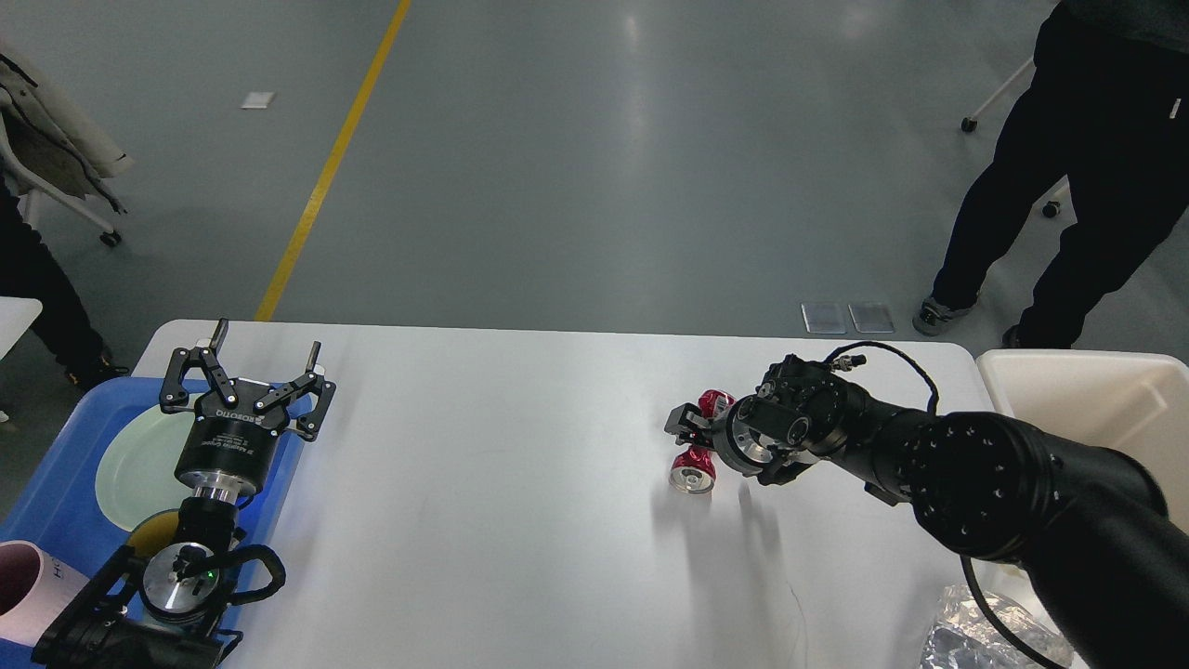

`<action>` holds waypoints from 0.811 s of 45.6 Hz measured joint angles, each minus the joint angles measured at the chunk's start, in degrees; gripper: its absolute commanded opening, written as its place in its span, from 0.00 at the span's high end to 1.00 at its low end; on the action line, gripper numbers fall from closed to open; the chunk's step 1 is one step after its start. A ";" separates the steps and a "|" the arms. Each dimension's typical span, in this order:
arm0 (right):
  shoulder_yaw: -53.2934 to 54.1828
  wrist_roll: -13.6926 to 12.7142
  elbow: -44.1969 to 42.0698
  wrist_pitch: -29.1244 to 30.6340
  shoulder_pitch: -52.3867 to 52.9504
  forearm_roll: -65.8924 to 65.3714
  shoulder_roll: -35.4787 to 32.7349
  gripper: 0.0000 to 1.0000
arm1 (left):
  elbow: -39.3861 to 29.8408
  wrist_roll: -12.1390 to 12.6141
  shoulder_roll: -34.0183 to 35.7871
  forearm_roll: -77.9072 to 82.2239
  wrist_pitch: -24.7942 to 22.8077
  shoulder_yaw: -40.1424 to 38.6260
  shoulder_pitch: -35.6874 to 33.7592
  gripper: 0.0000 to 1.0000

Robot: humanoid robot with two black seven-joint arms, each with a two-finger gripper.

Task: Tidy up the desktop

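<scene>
The white desktop (483, 520) carries a crushed red can (695, 472) lying right of centre. My right gripper (704, 429) has come down on the can's pinched waist. One of its fingers (681, 423) shows on the can's left side, while the other is hidden behind the wrist, so whether it grips the can is unclear. At the table's left my left gripper (267, 340) points away from me with its fingers spread and nothing between them, hanging over the edge of the blue tray (56, 492).
The blue tray holds a pale green plate (125, 465), and a pink cup (20, 581) shows at its near end. A cream bin (1096, 390) stands at the right edge, crumpled foil (985, 641) lies at the front right, and a person (1068, 186) stands beyond the far right corner.
</scene>
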 measured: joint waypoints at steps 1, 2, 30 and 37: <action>0.04 0.02 -0.10 -0.40 -0.28 -0.03 0.03 0.02 | 0.00 0.00 0.00 0.00 0.00 0.00 0.00 0.03; 0.08 0.06 -0.22 -0.87 -0.59 -0.06 0.09 0.02 | 0.00 0.00 0.00 0.00 0.00 0.00 0.00 0.03; 2.06 0.52 0.01 -4.04 -2.46 0.01 0.58 1.00 | 0.00 0.00 -0.01 -0.02 0.00 0.00 0.00 0.03; 2.13 -0.34 0.21 -4.79 -2.45 0.02 0.34 1.00 | 0.00 0.00 -0.01 -0.03 0.00 0.00 0.00 0.03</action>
